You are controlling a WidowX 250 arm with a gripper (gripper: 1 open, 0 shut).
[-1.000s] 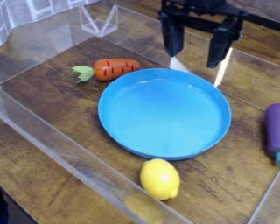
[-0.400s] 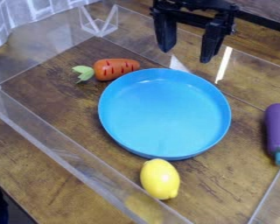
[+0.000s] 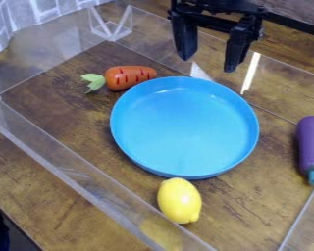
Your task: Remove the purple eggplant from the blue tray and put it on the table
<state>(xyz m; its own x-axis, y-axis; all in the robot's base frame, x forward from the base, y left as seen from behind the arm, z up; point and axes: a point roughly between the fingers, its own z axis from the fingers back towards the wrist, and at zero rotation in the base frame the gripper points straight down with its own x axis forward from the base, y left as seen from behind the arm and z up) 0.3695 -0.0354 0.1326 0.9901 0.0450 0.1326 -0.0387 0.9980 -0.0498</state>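
The purple eggplant (image 3: 310, 145) lies on the table (image 3: 68, 127) at the right edge, outside the blue tray (image 3: 184, 126), its teal stem end pointing toward the front. The round blue tray sits in the middle with nothing in it. My gripper (image 3: 210, 54) hangs above the tray's far rim, pointing down, its two black fingers (image 3: 186, 41) spread apart and holding nothing. It is well away from the eggplant.
An orange carrot (image 3: 126, 76) lies left of the tray's far side. A yellow lemon (image 3: 180, 200) sits just in front of the tray. Clear acrylic walls (image 3: 42, 147) run along the table's left, front and back edges.
The gripper has shifted slightly up and to the left in the picture since a second ago, still open. Eggplant, tray, carrot and lemon have not moved.
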